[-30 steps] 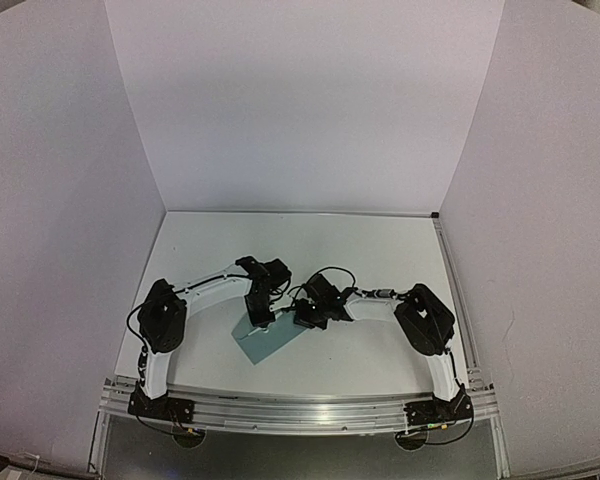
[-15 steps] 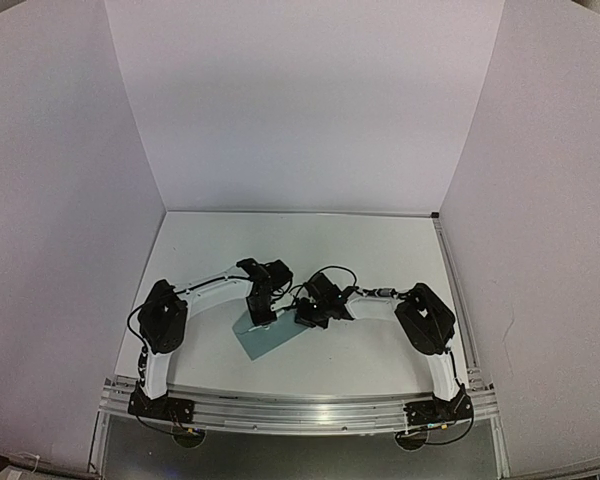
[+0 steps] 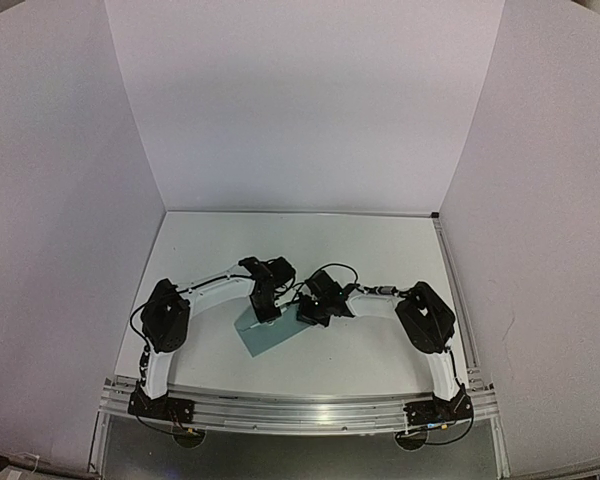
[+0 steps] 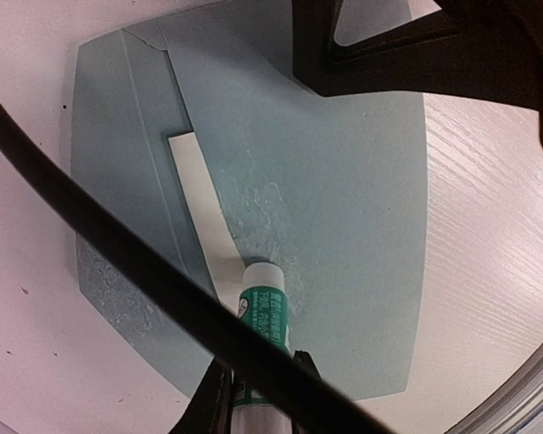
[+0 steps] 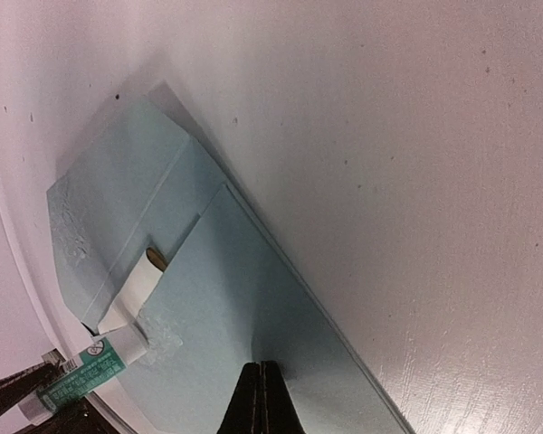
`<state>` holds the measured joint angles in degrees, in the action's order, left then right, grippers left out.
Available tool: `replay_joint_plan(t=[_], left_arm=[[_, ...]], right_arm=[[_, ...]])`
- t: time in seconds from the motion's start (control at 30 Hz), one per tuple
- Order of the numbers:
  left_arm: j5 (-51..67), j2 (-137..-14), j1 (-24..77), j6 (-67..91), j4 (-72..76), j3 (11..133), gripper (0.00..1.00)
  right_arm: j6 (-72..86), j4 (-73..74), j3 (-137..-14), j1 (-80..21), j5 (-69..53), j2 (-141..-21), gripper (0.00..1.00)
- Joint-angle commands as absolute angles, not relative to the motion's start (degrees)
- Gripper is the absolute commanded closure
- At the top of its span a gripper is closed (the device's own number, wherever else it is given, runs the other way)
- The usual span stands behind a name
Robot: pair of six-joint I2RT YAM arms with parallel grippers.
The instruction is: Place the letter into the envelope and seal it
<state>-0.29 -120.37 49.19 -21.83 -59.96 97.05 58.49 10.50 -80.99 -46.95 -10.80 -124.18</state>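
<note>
The teal envelope (image 3: 264, 337) (image 4: 344, 208) (image 5: 208, 298) lies flat on the white table between the arms, its flap open. At its mouth shows a pale strip with a tan edge, the letter (image 4: 197, 203) (image 5: 154, 260); the rest of it is hidden inside. My left gripper (image 3: 264, 310) (image 4: 259, 387) is shut on a green-and-white glue stick (image 4: 265, 307) (image 5: 92, 365), whose white tip touches the envelope beside shiny glue smears. My right gripper (image 3: 306, 314) (image 5: 261, 372) is shut, its tips resting on the envelope's body with nothing between them.
A black cable (image 4: 118, 258) crosses the left wrist view in front of the glue stick. White walls (image 3: 300, 110) enclose the table on three sides. The aluminium rail (image 3: 300, 412) with the arm bases runs along the near edge.
The left gripper with the glue stick has crept slightly right and away over the envelope. The right gripper has stayed on the envelope.
</note>
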Motion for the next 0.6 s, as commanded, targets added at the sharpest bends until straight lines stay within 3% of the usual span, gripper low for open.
replay_joint_plan(t=[0.0, 0.57], left_arm=[[3.5, -124.1, 51.2, -21.3, -48.6, 100.7, 1.00], [1.8, -126.2, 50.1, -21.1, -51.9, 103.9, 1.00]], right_arm=[[57.0, 11.9, -81.9, -48.9, -10.3, -127.6, 1.00], [57.4, 11.9, -80.3, -48.9, -9.6, -126.5, 1.00]])
